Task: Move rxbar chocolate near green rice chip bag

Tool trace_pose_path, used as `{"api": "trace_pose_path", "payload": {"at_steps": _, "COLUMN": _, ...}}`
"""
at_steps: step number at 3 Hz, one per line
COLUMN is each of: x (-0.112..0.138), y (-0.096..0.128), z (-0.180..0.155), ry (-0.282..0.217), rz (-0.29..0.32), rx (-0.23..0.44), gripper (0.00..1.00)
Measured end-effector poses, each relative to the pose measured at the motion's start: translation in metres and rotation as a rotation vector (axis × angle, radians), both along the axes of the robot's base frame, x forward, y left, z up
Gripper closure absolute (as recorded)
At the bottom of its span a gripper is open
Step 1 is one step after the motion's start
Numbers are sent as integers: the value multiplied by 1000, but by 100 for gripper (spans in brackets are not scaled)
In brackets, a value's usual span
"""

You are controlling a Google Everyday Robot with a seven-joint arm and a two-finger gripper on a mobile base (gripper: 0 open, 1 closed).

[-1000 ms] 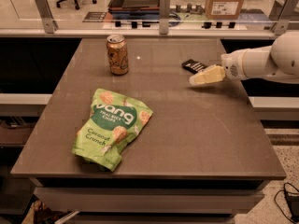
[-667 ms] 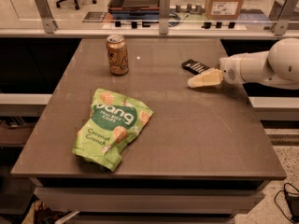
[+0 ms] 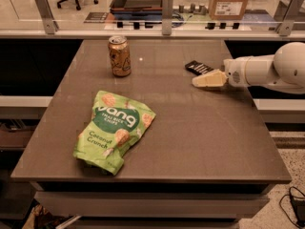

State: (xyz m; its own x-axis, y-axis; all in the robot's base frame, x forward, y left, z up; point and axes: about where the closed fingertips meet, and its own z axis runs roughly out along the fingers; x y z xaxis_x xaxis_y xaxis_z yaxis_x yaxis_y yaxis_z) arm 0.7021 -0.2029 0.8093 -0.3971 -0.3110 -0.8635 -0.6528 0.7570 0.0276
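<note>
Claw (image 3: 197, 82) low over table (image 3: 200, 132), just beside rxbar chocolate (image 3: 199, 67), opening impossible to tell.

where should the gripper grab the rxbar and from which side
Probably across its short width, mid-length, from the right at a low slant. The rxbar lies flat on the table, thin and long, so only its long edges offer purchase. The gripper sits just in front of it.

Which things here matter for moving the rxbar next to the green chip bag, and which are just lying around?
For the job:
rxbar chocolate, far right of the table
green rice chip bag, front left
tool, just beside the bar, on its near side

Just lying about:
drink can, upright at the far left
cardboard box, beyond the table
</note>
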Motion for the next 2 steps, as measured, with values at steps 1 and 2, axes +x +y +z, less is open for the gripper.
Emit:
{"api": "trace_pose_path", "payload": {"at_steps": 1, "x": 0, "y": 0, "z": 3, "ry": 0, "rz": 0, "rx": 0, "gripper": 62}}
{"api": "trace_pose_path", "payload": {"at_steps": 2, "x": 0, "y": 0, "z": 8, "ry": 0, "rz": 0, "rx": 0, "gripper": 86}}
